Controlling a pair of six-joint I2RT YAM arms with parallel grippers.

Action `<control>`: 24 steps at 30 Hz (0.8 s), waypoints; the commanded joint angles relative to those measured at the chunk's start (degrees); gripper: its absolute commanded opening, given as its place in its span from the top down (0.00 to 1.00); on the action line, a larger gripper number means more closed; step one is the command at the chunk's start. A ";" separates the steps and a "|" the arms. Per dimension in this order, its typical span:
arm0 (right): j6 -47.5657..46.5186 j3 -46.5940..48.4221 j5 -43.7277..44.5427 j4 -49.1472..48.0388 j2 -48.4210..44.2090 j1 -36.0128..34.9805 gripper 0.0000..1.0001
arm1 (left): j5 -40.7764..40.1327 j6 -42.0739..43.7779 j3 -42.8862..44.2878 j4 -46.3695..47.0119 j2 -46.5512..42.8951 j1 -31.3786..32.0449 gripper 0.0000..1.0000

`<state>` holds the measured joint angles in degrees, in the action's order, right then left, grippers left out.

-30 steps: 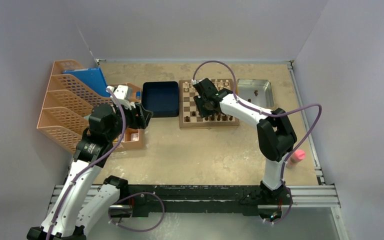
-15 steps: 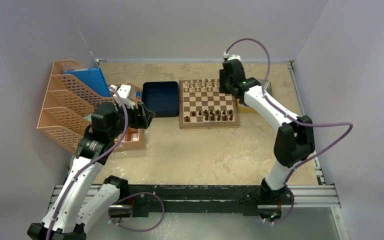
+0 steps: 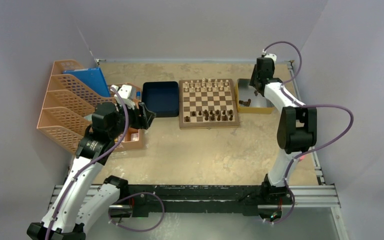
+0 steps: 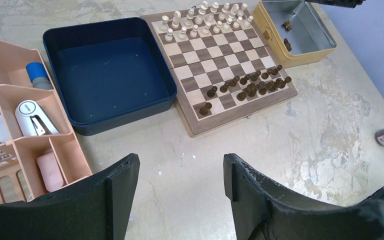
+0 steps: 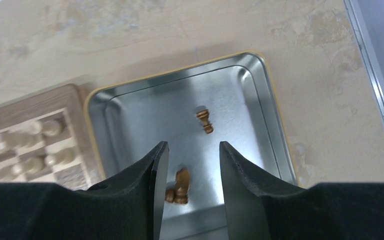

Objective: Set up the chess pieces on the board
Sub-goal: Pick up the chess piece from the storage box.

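The board [image 3: 209,100] lies mid-table, also in the left wrist view [image 4: 220,55]. Several dark chess pieces [image 3: 211,116] stand bunched along its near rows [image 4: 250,87]; light pieces [image 3: 207,84] fill the far rows. My right gripper [image 3: 256,91] is open and empty, hovering over the silver metal tray [image 3: 265,102]. In the right wrist view the open gripper [image 5: 192,147] frames a dark piece [image 5: 181,186] lying on the tray floor, with another [image 5: 205,120] farther in. My left gripper [image 3: 147,114] is open and empty [image 4: 180,160] above bare table, left of the board.
A dark blue square tray [image 3: 161,98] sits against the board's left side. An orange desk organiser [image 3: 72,100] with small items stands at the far left. A pink object [image 3: 297,156] lies near the right rail. The tray's rim [image 5: 87,107] touches the board's right edge.
My right arm has swung from over the board's near rows rightward to above the metal tray. The left arm has barely moved.
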<state>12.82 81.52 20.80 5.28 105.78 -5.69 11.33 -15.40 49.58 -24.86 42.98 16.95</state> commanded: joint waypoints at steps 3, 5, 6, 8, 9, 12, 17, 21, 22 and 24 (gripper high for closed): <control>-1.68 1.60 -4.73 -6.52 5.50 2.89 0.55 | 0.68 0.70 -0.34 2.94 0.04 0.25 0.38; -2.32 1.84 -4.82 -7.33 7.31 3.42 0.55 | 0.31 0.80 -0.32 2.91 0.00 0.28 0.38; -2.50 1.79 -5.58 -8.14 7.93 3.78 0.56 | 0.15 0.81 -0.31 2.89 -0.02 0.35 0.38; -2.80 1.99 -6.41 -9.21 8.98 4.17 0.58 | -0.17 0.81 -0.32 2.94 -0.01 0.36 0.38; -2.84 2.44 -6.54 -9.19 9.74 4.28 0.58 | -0.32 0.81 -0.36 2.97 -0.03 0.36 0.38; -3.35 4.19 -6.40 -8.71 11.44 4.82 0.60 | -1.18 0.97 -0.36 2.67 -0.09 0.36 0.38; -3.99 6.94 -6.53 -7.02 14.74 5.60 0.64 | -1.65 1.20 -0.39 2.87 -0.19 0.36 0.38; -4.87 7.45 -8.05 -6.01 15.94 5.56 0.66 | -1.64 1.32 -0.36 2.73 0.04 0.36 0.38; -5.24 7.58 -8.39 -5.69 16.07 5.59 0.67 | -1.59 1.38 -0.36 2.76 0.07 0.36 0.38; -5.96 7.14 -9.06 -5.62 16.41 5.60 0.67 | -1.73 1.51 -0.35 2.86 0.17 0.36 0.38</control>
<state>8.97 86.76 13.50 -0.27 122.13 -0.25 10.17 -15.33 49.10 -24.51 43.18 17.02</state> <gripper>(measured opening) 0.333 0.621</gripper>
